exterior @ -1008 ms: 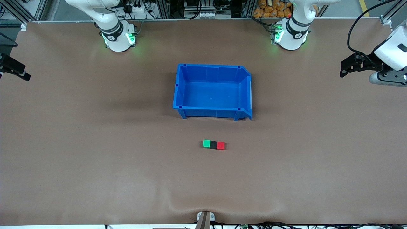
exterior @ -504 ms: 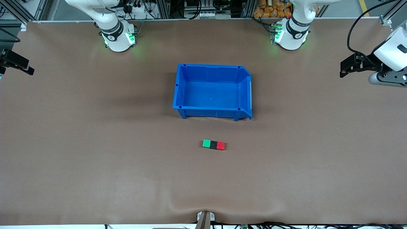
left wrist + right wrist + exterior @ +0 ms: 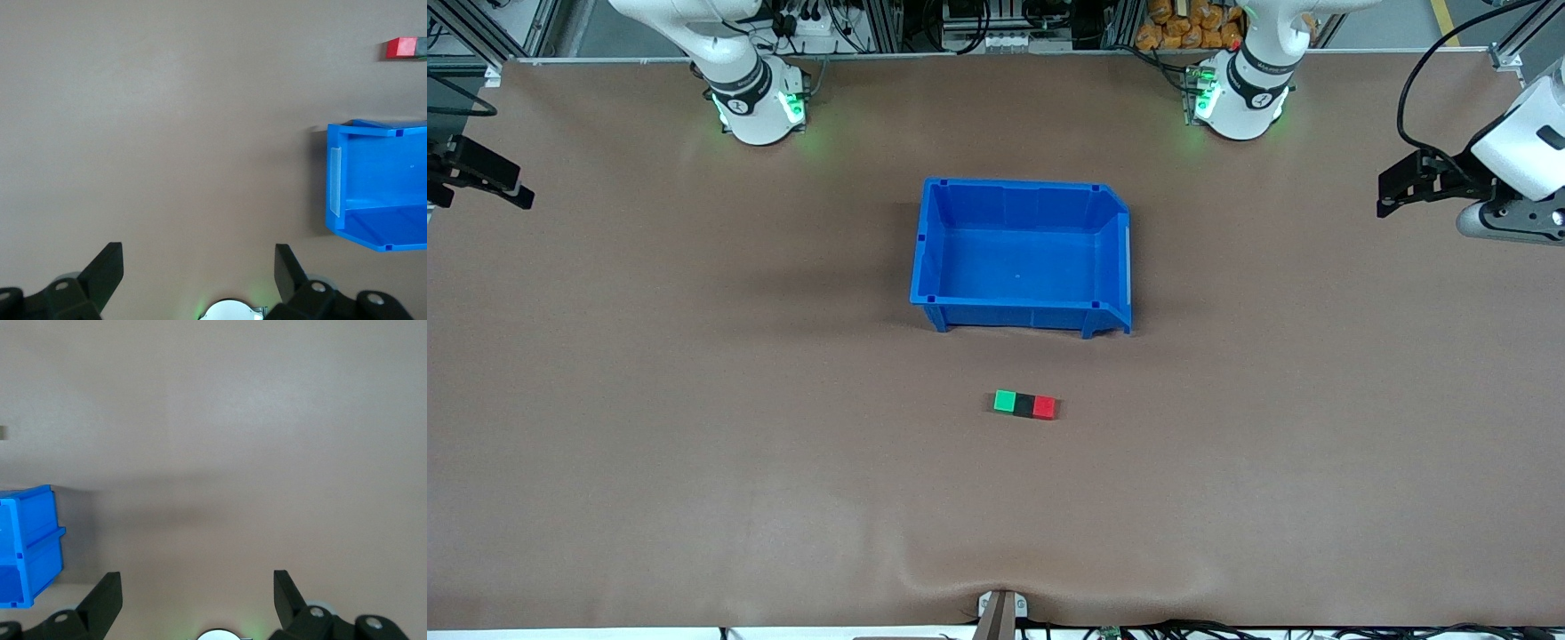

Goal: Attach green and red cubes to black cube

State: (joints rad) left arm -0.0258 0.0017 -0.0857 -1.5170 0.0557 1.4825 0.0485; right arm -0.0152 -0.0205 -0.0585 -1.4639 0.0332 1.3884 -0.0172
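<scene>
We see the green cube [image 3: 1005,401], black cube [image 3: 1024,404] and red cube [image 3: 1045,407] joined in a row at lower centre, below the bin [image 3: 1021,256]. Our right gripper [image 3: 494,178] has crept inward at the left edge; the left gripper [image 3: 1400,188] waits at the right edge. Both are spread wide and empty. We judge the task done.

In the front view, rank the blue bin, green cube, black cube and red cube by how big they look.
1. blue bin, by far the largest.
2. green cube, black cube and red cube: they look alike in size, joined in one row, so no ranking among them.
</scene>
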